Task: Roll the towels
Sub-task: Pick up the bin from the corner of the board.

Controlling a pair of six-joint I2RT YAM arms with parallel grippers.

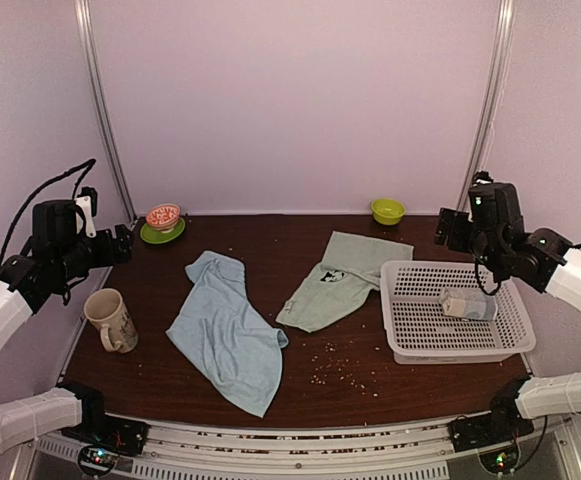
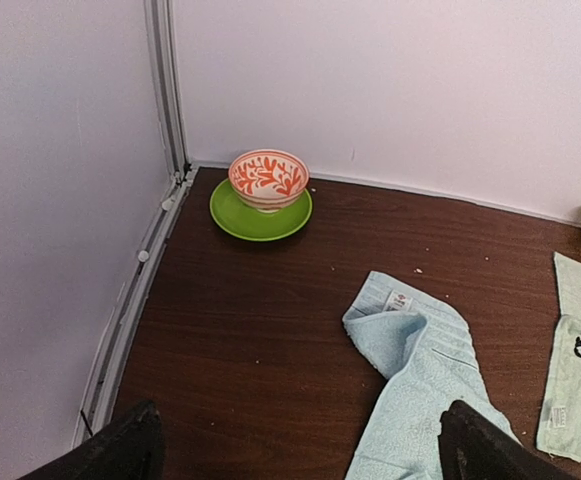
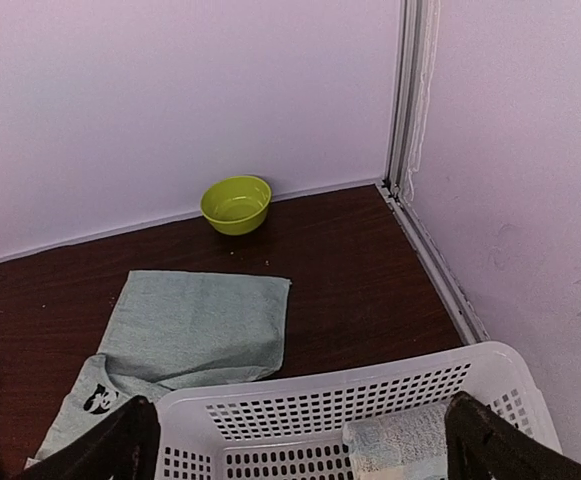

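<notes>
The light blue towel (image 1: pixel 228 330) lies crumpled left of centre, its far corner folded over (image 2: pixel 420 370). The pale sage-green towel (image 1: pixel 342 278) with a small dark panda mark lies partly folded to its right (image 3: pixel 195 325) (image 2: pixel 578 360), one edge next to the basket. My left gripper (image 1: pixel 120 244) hangs open high over the back-left corner, its dark fingertips (image 2: pixel 135 430) wide apart and nothing between them (image 2: pixel 300 428). My right gripper (image 1: pixel 450 228) hangs open above the basket's far edge (image 3: pixel 302 420), holding nothing.
A white perforated basket (image 1: pixel 460 352) (image 3: pixel 310 385) at the right holds a rolled pale cloth (image 1: pixel 467 303) (image 3: pixel 395 445). A mug (image 1: pixel 110 320) stands at the left. An orange-patterned bowl (image 2: pixel 268 178) sits on a green plate (image 2: pixel 255 222). A lime bowl (image 1: pixel 387 210) (image 3: pixel 236 203) stands at the back. Crumbs (image 1: pixel 335 365) are scattered near the front.
</notes>
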